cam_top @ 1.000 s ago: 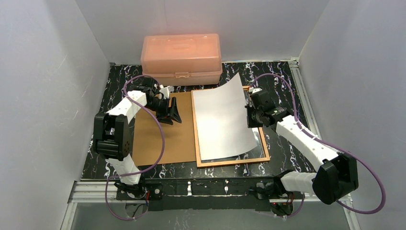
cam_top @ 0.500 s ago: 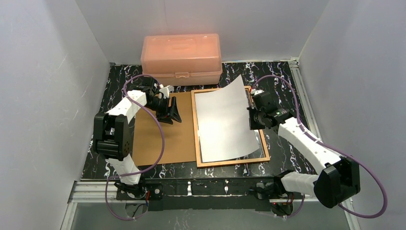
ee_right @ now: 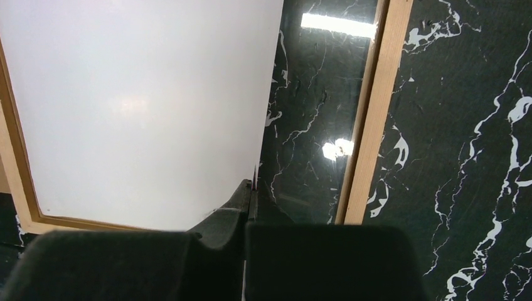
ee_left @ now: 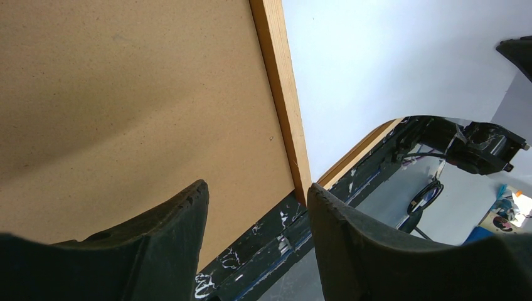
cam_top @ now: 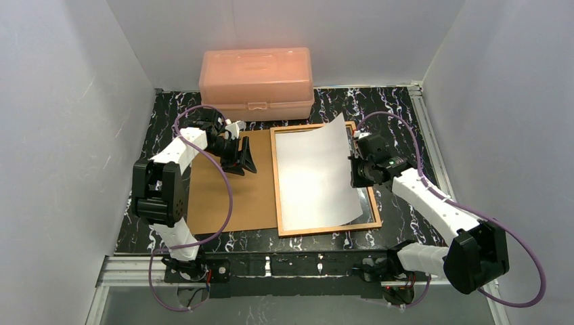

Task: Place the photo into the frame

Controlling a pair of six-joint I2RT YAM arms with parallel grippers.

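The photo (cam_top: 315, 176) lies white back up over the frame (cam_top: 329, 229), its left side down inside the orange-brown border and its right edge lifted. My right gripper (cam_top: 357, 172) is shut on that right edge. The right wrist view has the photo (ee_right: 144, 106) pinched at the gripper (ee_right: 253, 188), with the frame's right rail (ee_right: 370, 125) beside it. My left gripper (cam_top: 245, 161) hangs open over the brown board, left of the frame. In its wrist view the gripper (ee_left: 257, 191) holds nothing, and the frame's rail (ee_left: 285, 94) runs between board and photo (ee_left: 376, 63).
A pink translucent box (cam_top: 257, 81) stands at the back. The brown backing board (cam_top: 230, 189) lies flat against the frame's left side. Glossy dark glass (ee_right: 320, 113) shows in the frame's uncovered right strip. White walls close in both sides.
The photo's raised right edge has come lower toward the frame, and my right gripper has shifted a little down and nearer with it. The left arm has not moved.
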